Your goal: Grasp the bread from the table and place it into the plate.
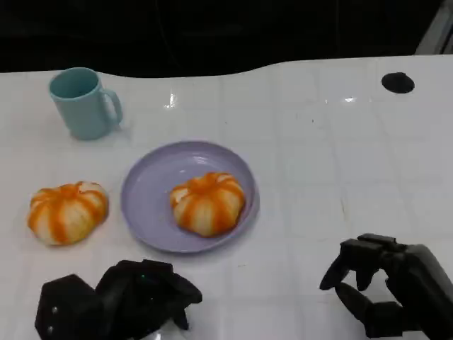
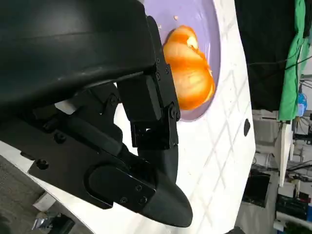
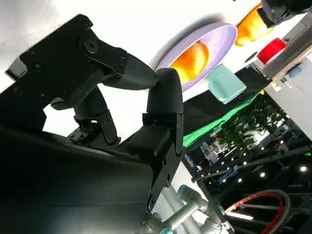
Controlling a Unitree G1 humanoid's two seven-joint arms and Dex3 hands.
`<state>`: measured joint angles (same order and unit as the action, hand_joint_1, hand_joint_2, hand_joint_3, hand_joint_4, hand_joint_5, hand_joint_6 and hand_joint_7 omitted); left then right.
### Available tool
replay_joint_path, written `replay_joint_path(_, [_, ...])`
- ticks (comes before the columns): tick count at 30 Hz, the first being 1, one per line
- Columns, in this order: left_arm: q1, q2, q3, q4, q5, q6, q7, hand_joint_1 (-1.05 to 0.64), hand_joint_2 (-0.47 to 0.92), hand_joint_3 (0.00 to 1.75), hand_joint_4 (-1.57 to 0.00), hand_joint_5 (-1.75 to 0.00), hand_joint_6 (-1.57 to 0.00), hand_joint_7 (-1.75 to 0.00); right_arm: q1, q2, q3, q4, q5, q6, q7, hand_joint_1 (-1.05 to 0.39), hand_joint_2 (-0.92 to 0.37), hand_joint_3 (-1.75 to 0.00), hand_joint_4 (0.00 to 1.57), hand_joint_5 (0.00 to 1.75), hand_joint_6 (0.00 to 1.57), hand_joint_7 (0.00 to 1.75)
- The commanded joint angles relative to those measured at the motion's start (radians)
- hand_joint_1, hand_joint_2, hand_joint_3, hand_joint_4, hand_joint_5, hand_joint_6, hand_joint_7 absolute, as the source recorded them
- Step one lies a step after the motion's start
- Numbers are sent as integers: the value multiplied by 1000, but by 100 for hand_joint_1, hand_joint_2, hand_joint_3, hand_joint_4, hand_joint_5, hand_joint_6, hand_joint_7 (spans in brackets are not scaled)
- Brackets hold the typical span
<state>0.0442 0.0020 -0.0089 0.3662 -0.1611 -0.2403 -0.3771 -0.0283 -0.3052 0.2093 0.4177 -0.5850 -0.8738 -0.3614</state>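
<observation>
Head view: no legible writing; both robot hands, left [image 1: 117, 301] and right [image 1: 386, 283], curl on nothing.

The table [image 1: 318, 142] is looked down on from the head view, from above its near edge, facing the dark far side. The left hand [image 1: 117, 301] and right hand [image 1: 386, 287] are seen at the lower corners. The left wrist view is taken close behind its own hand [image 2: 97, 117], turned on its side. The right wrist view is set close behind the right hand [image 3: 97, 131], tilted. The purple plate [image 1: 152, 202] is shared by all three views.
</observation>
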Motion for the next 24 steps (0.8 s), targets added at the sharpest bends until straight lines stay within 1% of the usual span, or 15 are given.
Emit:
replay_joint_path(1, [11,16,3,-8,7,3,7,-103,82,1,-90,-148,-147,-44,3,-2,-12,23,-8,11,-25,-29,-40,-129,83,175,78,143])
replay_joint_path(6, [10,18,5,-2,3,-1,0,-103,83,1,-90,-148,-146,-44,3,0,-5,26,-10,28,-22,-32,-44,-125,84,175,76,150])
replay_joint_path(15, [1,24,15,14,-6,-1,-4,-103,82,1,-90,-149,-146,-46,-4,5,3,28,-54,72,-52,-32,-44,-125,86,175,76,152])
replay_joint_path(19, [-4,29,20,19,-10,3,-7,-104,82,1,-90,-150,-146,-46,-6,10,8,25,-49,91,-45,-33,-43,-126,87,175,76,153])
replay_joint_path(24, [-5,30,20,22,-8,-1,-6,-104,83,1,-90,-149,-145,-46,-11,8,12,33,-48,90,-46,-32,-43,-126,88,175,76,154])
